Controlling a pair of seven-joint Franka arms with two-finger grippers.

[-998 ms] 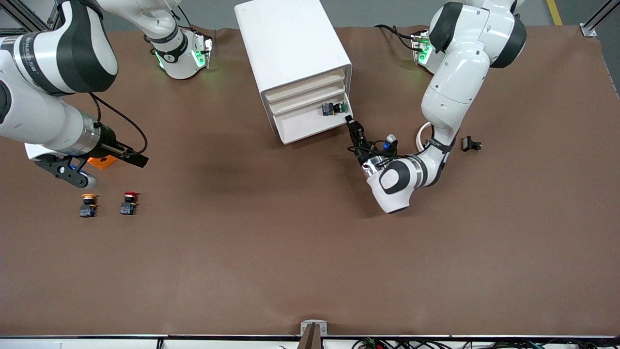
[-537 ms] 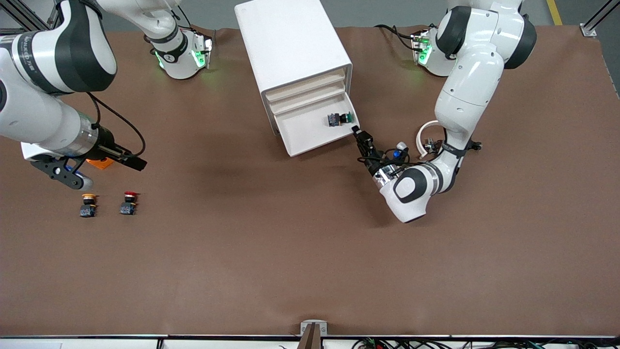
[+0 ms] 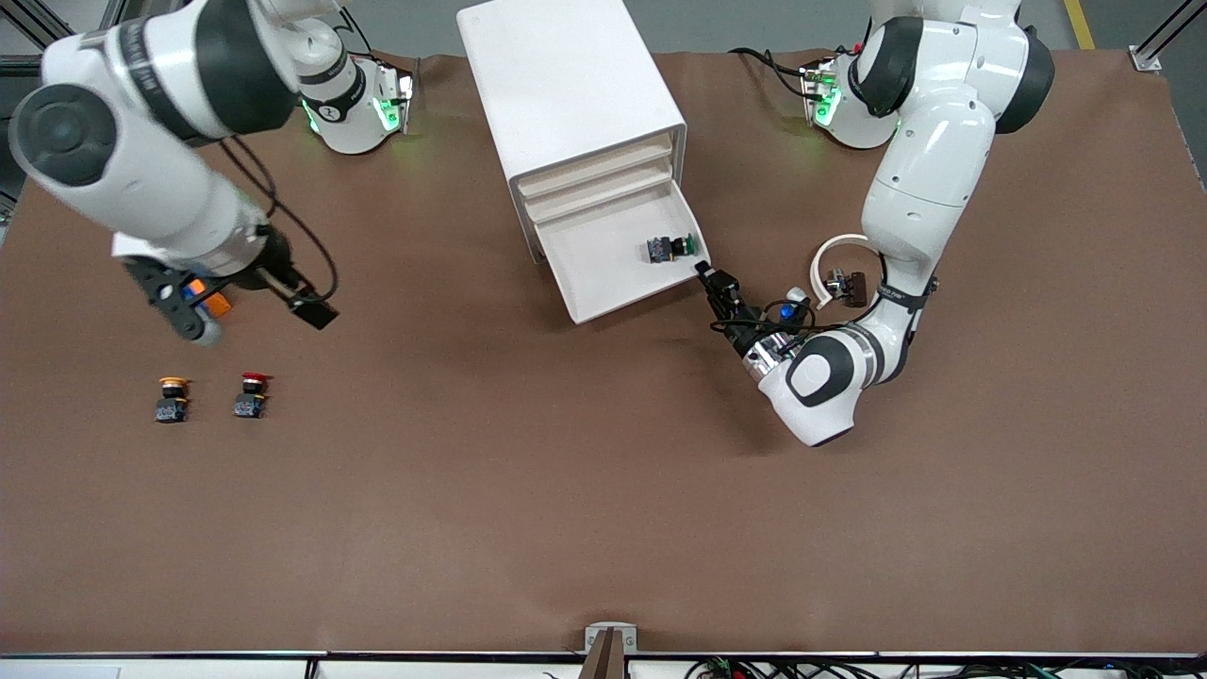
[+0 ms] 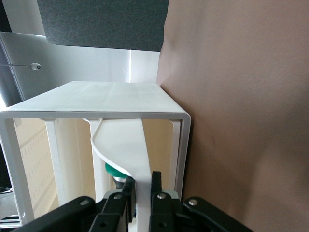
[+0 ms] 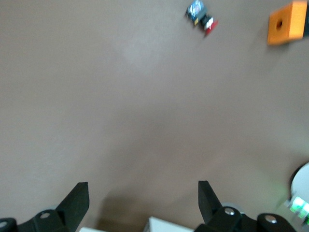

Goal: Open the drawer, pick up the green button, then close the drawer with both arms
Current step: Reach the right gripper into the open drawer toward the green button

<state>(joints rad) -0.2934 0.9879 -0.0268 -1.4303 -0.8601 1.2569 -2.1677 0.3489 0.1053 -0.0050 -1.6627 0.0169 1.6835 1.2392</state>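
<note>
Pulled farther out, the drawer (image 3: 618,269) is pinched by the left tool (image 3: 705,273); right tool (image 3: 247,306) gapes empty near orange block (image 3: 215,303).

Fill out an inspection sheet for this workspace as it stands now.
Surface: brown table, bare over most of it.
Job's things: bottom drawer pulled out of the white cabinet; green button lies inside.
Clutter: yellow button, red button, orange block.
Grippers: left gripper shut on the drawer front; right gripper open, over the table.
Cables: black leads on both wrists.
Surroundings: grey floor at the bases.
</note>
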